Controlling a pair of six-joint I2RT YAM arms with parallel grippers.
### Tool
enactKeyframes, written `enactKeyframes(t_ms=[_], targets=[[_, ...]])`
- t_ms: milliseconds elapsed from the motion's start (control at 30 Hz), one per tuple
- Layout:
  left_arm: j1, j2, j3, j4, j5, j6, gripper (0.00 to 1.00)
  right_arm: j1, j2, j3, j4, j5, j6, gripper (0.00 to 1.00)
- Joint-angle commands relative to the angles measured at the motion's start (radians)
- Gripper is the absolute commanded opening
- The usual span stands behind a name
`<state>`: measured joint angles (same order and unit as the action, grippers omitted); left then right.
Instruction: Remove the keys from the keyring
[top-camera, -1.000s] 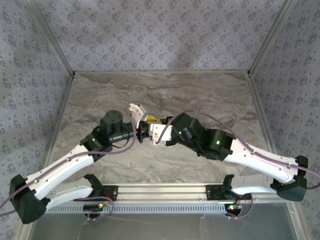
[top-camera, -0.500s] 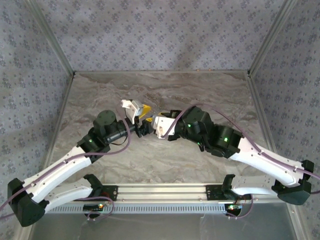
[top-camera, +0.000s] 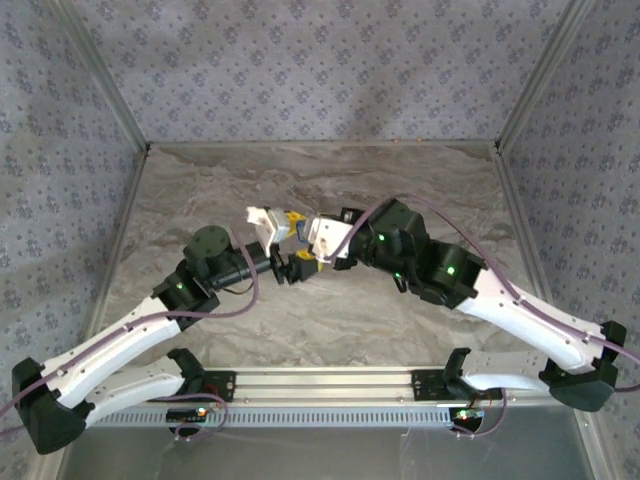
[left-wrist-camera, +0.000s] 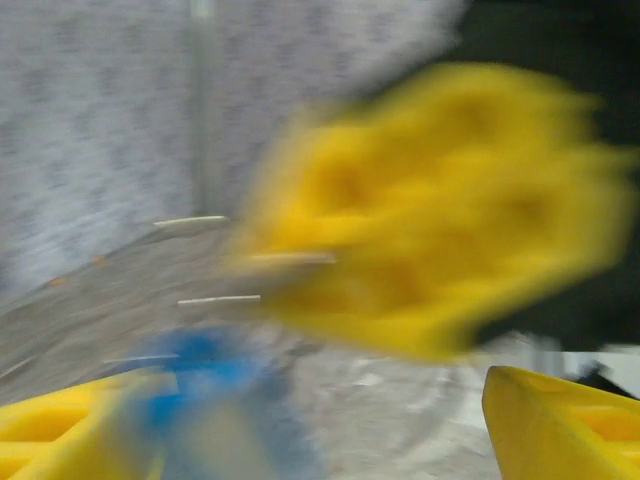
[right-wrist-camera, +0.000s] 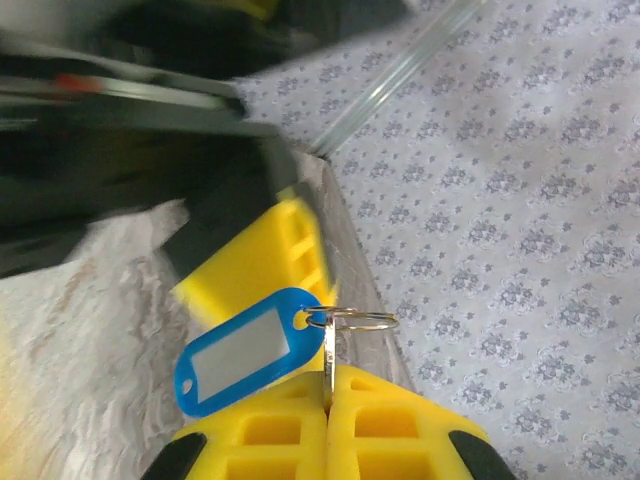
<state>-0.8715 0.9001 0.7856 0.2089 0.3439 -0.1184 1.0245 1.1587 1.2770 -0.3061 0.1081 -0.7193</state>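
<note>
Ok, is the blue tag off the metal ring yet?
No, the blue tag hangs on the metal ring, which is held up by the shut right claw.

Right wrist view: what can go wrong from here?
1. The right pincer pinches the key bunch by just a thin metal edge, so it could slip out.
2. The left pincer stands open right beside it. Closing now might clamp the right pincer instead of the ring.
</note>
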Motion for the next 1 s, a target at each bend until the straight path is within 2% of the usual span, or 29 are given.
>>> enactKeyframes(t_ms=[0,167,433,533,667,800,967], targets=[[-0.032,-0.029,0.004,0.066,0.167,0.037,0.8,-0.017,0.042,0.018,0.058,0.011,0.045,0.0],[-0.031,-0.048,-0.011,0.056,0.135,0.034,0.8,-0.03,0.042,0.029,0.061,0.019,0.052,0.0],[-0.031,-0.154,-0.068,-0.018,0.012,0.018,0.8,-0.051,0.002,0.011,0.058,0.008,0.06,0.0],[-0.028,-0.2,-0.083,-0.054,-0.045,0.009,0.8,-0.061,-0.029,-0.007,0.058,-0.03,0.059,0.0],[0.01,-0.231,-0.048,-0.125,-0.064,-0.014,0.82,-0.088,-0.08,-0.031,0.026,-0.161,0.055,0.0],[0.124,-0.196,0.026,-0.171,0.033,-0.091,0.86,-0.142,-0.119,-0.05,0.015,-0.297,0.093,0.0],[0.278,-0.083,0.156,-0.195,0.206,-0.237,0.84,-0.206,-0.141,-0.069,-0.014,-0.465,0.136,0.0]])
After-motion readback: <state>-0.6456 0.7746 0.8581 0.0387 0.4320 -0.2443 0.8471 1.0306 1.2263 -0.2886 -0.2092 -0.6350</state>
